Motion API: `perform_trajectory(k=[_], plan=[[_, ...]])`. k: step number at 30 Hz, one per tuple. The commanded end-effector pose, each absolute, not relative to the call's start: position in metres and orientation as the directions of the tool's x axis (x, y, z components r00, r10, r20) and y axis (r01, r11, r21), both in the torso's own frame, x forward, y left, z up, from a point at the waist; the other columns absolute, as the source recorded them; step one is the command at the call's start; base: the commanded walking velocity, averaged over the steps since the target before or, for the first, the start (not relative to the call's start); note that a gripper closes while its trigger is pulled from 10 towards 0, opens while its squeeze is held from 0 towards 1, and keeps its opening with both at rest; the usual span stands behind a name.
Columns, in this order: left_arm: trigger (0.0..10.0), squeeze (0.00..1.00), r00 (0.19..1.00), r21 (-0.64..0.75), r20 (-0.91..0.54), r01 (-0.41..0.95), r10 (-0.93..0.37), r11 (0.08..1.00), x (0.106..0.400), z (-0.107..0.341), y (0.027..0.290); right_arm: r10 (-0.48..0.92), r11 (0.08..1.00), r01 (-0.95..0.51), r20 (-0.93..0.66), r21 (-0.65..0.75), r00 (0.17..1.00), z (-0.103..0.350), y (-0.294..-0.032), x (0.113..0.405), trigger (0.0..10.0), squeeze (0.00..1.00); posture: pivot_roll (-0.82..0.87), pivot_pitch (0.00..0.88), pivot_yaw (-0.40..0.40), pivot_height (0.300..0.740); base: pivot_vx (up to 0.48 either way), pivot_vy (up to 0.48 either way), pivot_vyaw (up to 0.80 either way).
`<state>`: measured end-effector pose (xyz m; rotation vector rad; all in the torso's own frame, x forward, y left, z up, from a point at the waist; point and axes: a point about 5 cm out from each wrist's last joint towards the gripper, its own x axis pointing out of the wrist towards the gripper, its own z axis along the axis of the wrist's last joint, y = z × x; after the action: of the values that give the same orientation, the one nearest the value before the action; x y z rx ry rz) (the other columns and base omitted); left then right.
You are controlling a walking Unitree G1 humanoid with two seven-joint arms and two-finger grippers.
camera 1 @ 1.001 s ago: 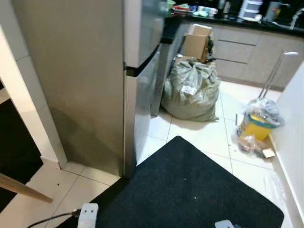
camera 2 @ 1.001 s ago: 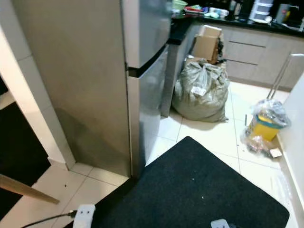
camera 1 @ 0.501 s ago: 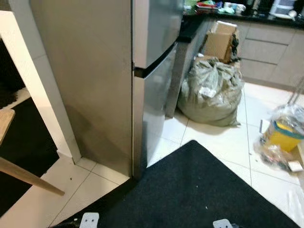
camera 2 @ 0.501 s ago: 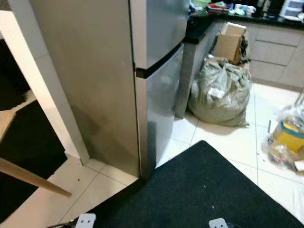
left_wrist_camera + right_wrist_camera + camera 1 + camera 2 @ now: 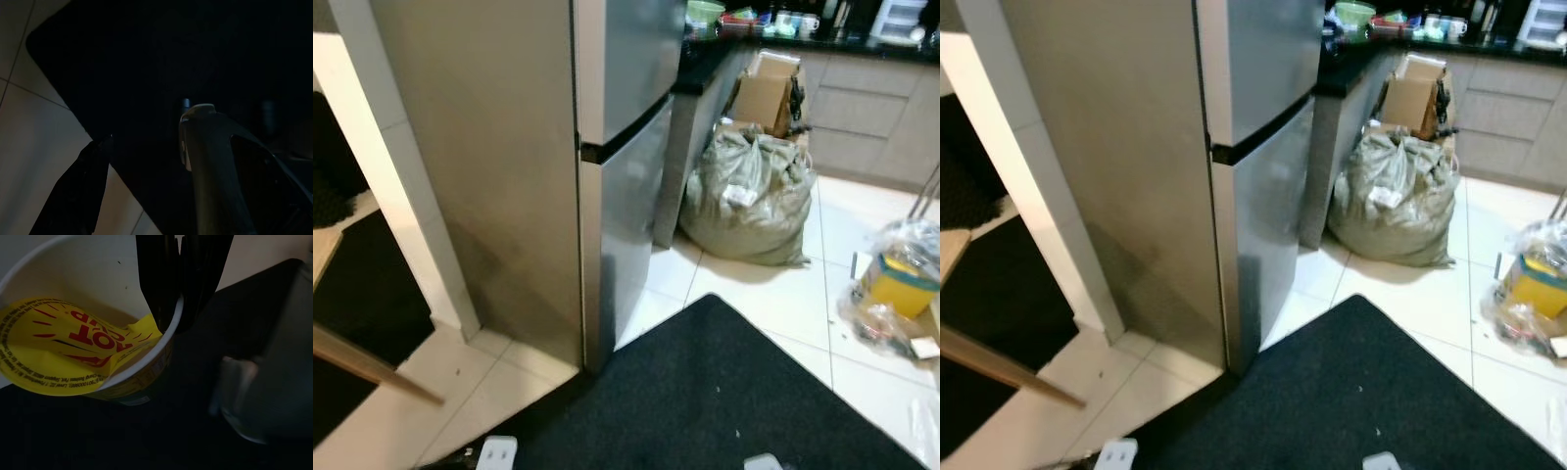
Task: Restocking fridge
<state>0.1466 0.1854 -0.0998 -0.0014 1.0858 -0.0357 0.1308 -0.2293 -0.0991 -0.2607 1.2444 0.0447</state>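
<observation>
Steel-fronted fridge [image 5: 626, 147] stands closed just beyond the black mat [image 5: 724, 392]. Right gripper [image 5: 178, 293] hangs low, fingers pinched on the rim of a noodle cup [image 5: 83, 347] (carried upright, presumably to keep it from spilling). Left gripper [image 5: 146, 161] hangs idle, fingers apart, over the mat's edge.

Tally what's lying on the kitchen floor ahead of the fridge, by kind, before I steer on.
Black mat: 1
Grey-green sack: 1
Cardboard box: 1
Clear bag with yellow container: 1
Total: 4
The right gripper holds a noodle cup by its rim.
</observation>
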Motion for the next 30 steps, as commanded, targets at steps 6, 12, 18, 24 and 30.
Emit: perform_trajectory(k=[6,12,18,24,30], plan=[[10.0,0.0,0.453,-0.013,-0.891,0.049,-0.034,0.999,0.146,-0.1,0.185,-0.104,0.969,-0.18,-0.937,-0.172,0.334,-0.098,-0.232,0.133,10.0,0.0,-0.07,0.0,-0.022,0.74,0.0,-0.461,0.0],[10.0,0.0,0.456,-0.014,-0.889,0.048,-0.034,0.999,0.148,-0.1,0.185,-0.087,0.967,-0.198,-0.934,-0.163,0.346,-0.097,-0.23,0.137,10.0,0.0,-0.08,0.0,-0.019,0.74,0.0,-0.459,0.0],[10.0,0.0,0.45,-0.005,-0.892,0.051,-0.028,0.999,0.147,-0.1,0.185,-0.004,0.971,-0.219,-0.932,-0.09,0.362,-0.096,-0.222,0.141,10.0,0.0,-0.08,0.0,-0.02,0.74,0.0,-0.076,0.64],[10.0,0.0,0.453,-0.009,-0.891,0.032,-0.023,0.999,0.146,-0.101,0.184,-0.005,0.97,-0.225,-0.934,-0.091,0.357,-0.097,-0.223,0.14,10.0,0.0,-0.08,0.0,-0.02,0.74,0.0,0.0,0.76],[10.0,0.0,0.456,-0.011,-0.89,0.023,-0.021,1.0,0.146,-0.101,0.183,-0.016,0.97,-0.22,-0.935,-0.1,0.354,-0.097,-0.225,0.137,10.0,0.0,-0.08,0.0,-0.022,0.74,0.0,0.0,0.77]])
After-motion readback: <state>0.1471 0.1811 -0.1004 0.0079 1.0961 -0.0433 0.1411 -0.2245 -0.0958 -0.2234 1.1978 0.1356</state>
